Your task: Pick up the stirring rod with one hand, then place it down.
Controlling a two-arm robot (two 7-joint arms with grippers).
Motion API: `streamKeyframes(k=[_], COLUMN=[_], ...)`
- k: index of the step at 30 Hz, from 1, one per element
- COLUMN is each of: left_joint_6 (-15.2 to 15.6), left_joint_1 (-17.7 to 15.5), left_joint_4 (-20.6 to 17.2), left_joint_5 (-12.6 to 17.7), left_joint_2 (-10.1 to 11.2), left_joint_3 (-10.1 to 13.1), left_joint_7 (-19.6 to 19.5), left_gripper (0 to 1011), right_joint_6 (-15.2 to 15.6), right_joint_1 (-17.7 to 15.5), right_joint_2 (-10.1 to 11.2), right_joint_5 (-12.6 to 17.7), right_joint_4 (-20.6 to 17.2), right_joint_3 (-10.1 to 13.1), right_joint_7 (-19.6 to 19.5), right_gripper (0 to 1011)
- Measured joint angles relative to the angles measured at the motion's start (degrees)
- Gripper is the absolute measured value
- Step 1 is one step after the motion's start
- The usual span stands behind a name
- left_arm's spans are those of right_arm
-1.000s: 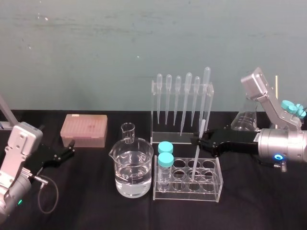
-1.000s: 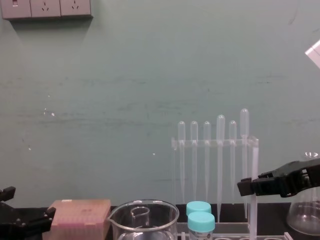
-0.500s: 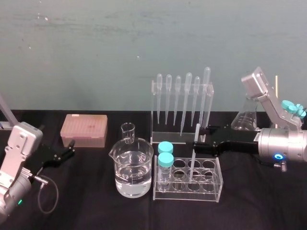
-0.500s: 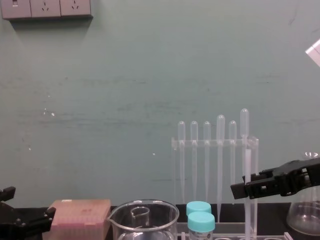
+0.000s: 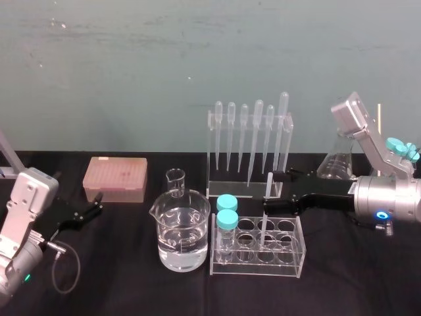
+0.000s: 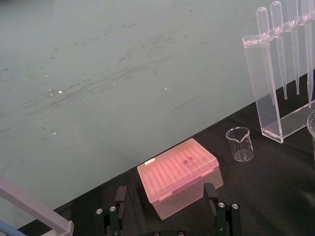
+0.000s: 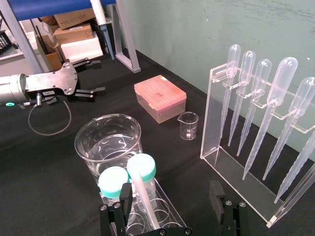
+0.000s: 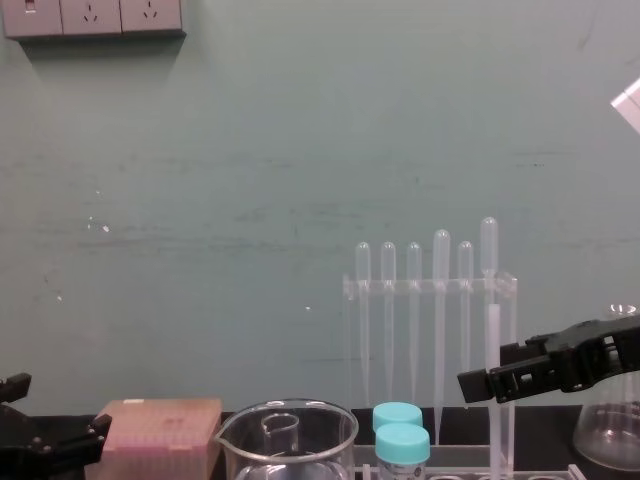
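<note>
Right gripper: your black right gripper [image 5: 271, 191] hangs over the clear acrylic tube rack [image 5: 293, 255], its jaws spread wide with nothing clamped.
Stirring rod: the long translucent-white stirring rod [image 8: 492, 335] stands nearly upright in a rack well, between those spread jaws. It is just beside one finger, and you cannot tell whether they touch.
9 o'clock of the rod: two teal-capped tubes [image 5: 227, 210] stand in the same rack. Past them is the large glass beaker of clear liquid [image 5: 183, 230].
12 o'clock: the tall clear pipette stand [image 5: 214, 158], hung with a row of bulb-topped plastic pipettes [image 5: 258, 131], rises close behind your gripper.
2 o'clock: a glass conical flask [image 5: 334, 164] sits behind your right arm.
10 o'clock: a small glass beaker [image 5: 175, 181] comes first, with the pink plastic tip box [image 5: 115, 178] farther out.
Left gripper: your left gripper [image 5: 96, 203] rests far out at 9 o'clock on the black tabletop [image 5: 131, 276]. Its fingers are apart and empty, and it points toward the pink box.
</note>
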Motion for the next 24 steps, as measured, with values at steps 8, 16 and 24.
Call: streamKeyframes(k=[8,16,24], left_joint_6=[0.0,0.0,0.0], left_joint_1=[0.0,0.0,0.0], left_joint_4=[0.0,0.0,0.0], left_joint_5=[0.0,0.0,0.0], left_joint_2=[0.0,0.0,0.0], left_joint_3=[0.0,0.0,0.0], left_joint_7=[0.0,0.0,0.0], left_gripper=[1000,1000,1000], right_joint_6=[-0.01,-1.78,-9.61], right_joint_1=[-1.41,-6.58,-17.46], right_joint_2=[0.9,4.55,8.94], right_joint_5=[0.95,2.98,6.21], right_joint_4=[-0.89,-5.14,-10.71], right_joint_3=[0.78,3.09,10.43], right_joint_7=[0.63,0.36,-5.82], right_gripper=[1003,1003,1003])
